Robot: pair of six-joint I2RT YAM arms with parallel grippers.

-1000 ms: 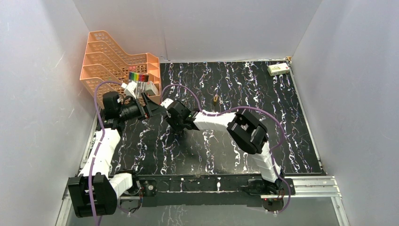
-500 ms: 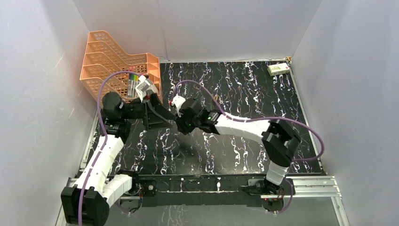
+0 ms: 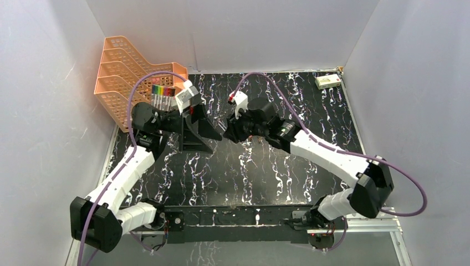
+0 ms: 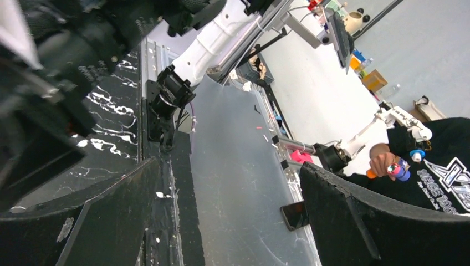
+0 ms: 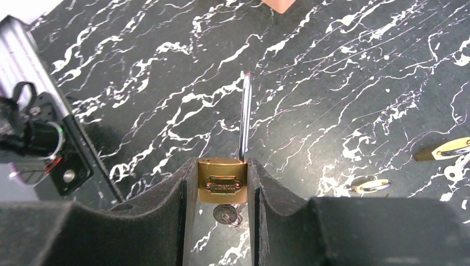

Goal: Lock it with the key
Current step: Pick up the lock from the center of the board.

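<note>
1. An orange basket (image 3: pixel 127 66) stands at the far left corner of the table (image 3: pixel 332 127), behind the left arm and out of the way.
2. The left gripper (image 4: pixel 230 172) has its fingers spread wide with nothing between them. It sits just beside the right gripper.
3. The right gripper (image 5: pixel 220 166) clamps the body of the brass padlock (image 5: pixel 223 184) above the table. The shackle (image 5: pixel 244 111) points away, and the key (image 5: pixel 224 213) sits in the keyhole.
4. Step in hand: presenting the padlock. The next move probably requires the left fingers to take the padlock from the right gripper. Access to the key looks tight, because the key lies between the right fingers.
5. Loose brass pieces (image 5: pixel 449 148) and a small box (image 3: pixel 328 81) lie well apart to the right.
</note>
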